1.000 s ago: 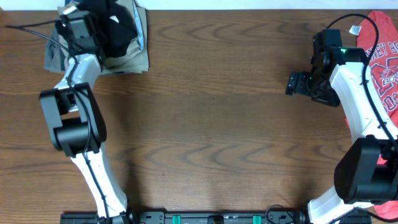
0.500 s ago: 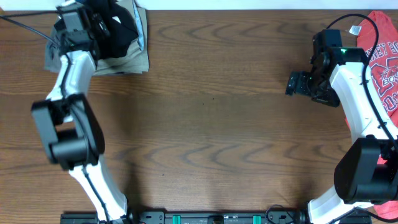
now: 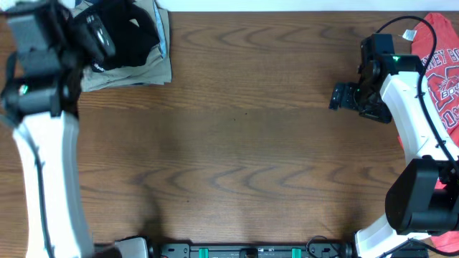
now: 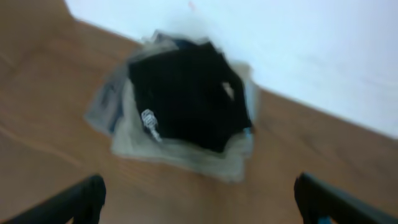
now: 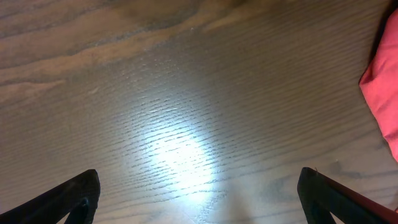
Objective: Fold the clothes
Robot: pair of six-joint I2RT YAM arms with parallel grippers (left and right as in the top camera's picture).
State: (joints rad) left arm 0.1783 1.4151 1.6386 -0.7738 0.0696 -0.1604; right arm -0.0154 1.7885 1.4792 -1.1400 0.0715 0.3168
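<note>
The clothes, a black T-shirt [image 3: 135, 30] with a small white logo, lie folded in a bundle at the table's far left corner, on top of folded khaki trousers [image 3: 140, 72]. In the left wrist view the black T-shirt [image 4: 186, 102] lies ahead of my left gripper [image 4: 199, 205], well apart from it. That gripper is open, with only bare wood between its fingers. From overhead my left gripper [image 3: 97, 39] is blurred and raised beside the bundle. My right gripper [image 3: 341, 97] hovers open over bare wood at the right, and the right wrist view shows my right gripper [image 5: 199, 205] holding nothing.
A red T-shirt [image 3: 441, 72] with white lettering lies at the table's right edge, behind the right arm; its red edge [image 5: 382, 93] shows in the right wrist view. A white wall [image 4: 311, 50] runs behind the bundle. Bare wood [image 3: 237, 143] fills the middle.
My left gripper has opened, let go of the black T-shirt and pulled back and up from the bundle, the arm swinging left. The right arm has not moved.
</note>
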